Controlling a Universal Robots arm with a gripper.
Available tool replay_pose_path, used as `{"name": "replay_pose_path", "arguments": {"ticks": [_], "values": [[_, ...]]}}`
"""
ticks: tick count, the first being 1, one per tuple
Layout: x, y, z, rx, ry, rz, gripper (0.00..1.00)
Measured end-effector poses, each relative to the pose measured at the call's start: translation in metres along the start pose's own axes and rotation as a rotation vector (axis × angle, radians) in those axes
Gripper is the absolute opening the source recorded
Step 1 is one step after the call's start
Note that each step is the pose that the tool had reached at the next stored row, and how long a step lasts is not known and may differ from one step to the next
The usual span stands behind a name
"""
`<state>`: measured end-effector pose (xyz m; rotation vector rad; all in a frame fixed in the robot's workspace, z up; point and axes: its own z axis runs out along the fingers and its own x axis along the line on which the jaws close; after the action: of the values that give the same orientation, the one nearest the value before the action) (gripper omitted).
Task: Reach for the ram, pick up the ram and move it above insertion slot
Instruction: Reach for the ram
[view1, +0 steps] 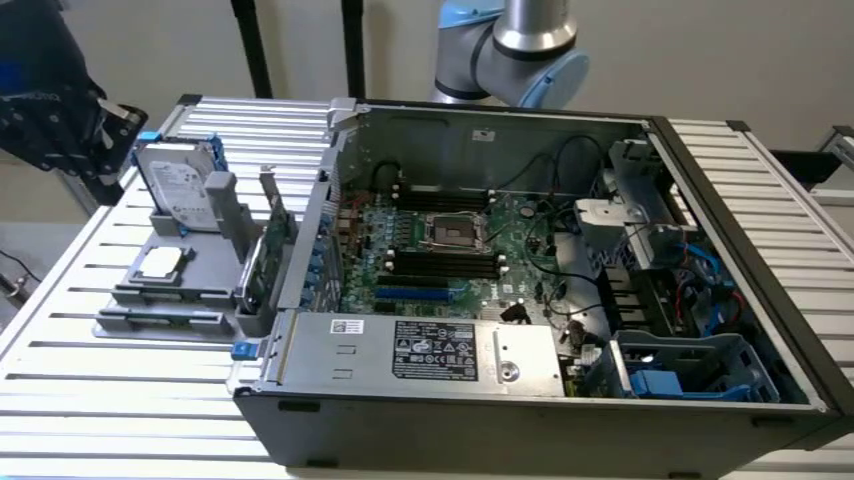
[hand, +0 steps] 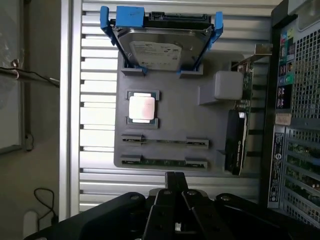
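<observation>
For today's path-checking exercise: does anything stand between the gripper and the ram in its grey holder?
Nothing visible does. In the wrist view the gripper is close to the ram, which sits in the grey holder; only the holder's bare rim lies between them.

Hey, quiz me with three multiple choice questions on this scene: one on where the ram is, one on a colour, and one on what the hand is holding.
1. Where does the ram lie?
A) in the grey tray outside the computer case
B) plugged into the motherboard
C) on the bare table slats

2. What colour is the frame around the hard drive?
A) red
B) blue
C) yellow

3. What is the hand holding?
A) the ram
B) the hard drive
C) nothing

Answers:
1 A, the green strip rests in the tray's clips.
2 B, blue brackets flank the silver drive.
3 C, the ram lies in its holder, apart from the hand.
</observation>
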<state>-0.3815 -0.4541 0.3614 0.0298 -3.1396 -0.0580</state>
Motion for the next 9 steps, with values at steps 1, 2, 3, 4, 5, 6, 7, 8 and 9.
{"name": "replay_pose_path", "arguments": {"ticks": [1, 2, 3, 4, 5, 6, 7, 8, 9], "values": [[0.000, -0.0014, 0.0015, 0.0002, -0.0002, 0.000, 0.11], [0.000, -0.0030, 0.0029, 0.0006, -0.0001, 0.000, 0.11], [0.000, -0.0051, 0.0044, 0.0010, 0.0001, 0.000, 0.11], [0.000, -0.0073, 0.0062, 0.0011, 0.0000, 0.000, 0.11], [0.000, -0.0093, 0.0078, 0.0014, 0.0000, 0.000, 0.11], [0.000, -0.0110, 0.0094, 0.0015, 0.0000, 0.000, 0.11], [0.000, -0.0125, 0.0111, 0.0017, -0.0001, -0.001, 0.11], [0.000, -0.0139, 0.0127, 0.0020, 0.0000, -0.001, 0.11], [0.000, -0.0150, 0.0143, 0.0023, 0.0000, -0.001, 0.11]]}}
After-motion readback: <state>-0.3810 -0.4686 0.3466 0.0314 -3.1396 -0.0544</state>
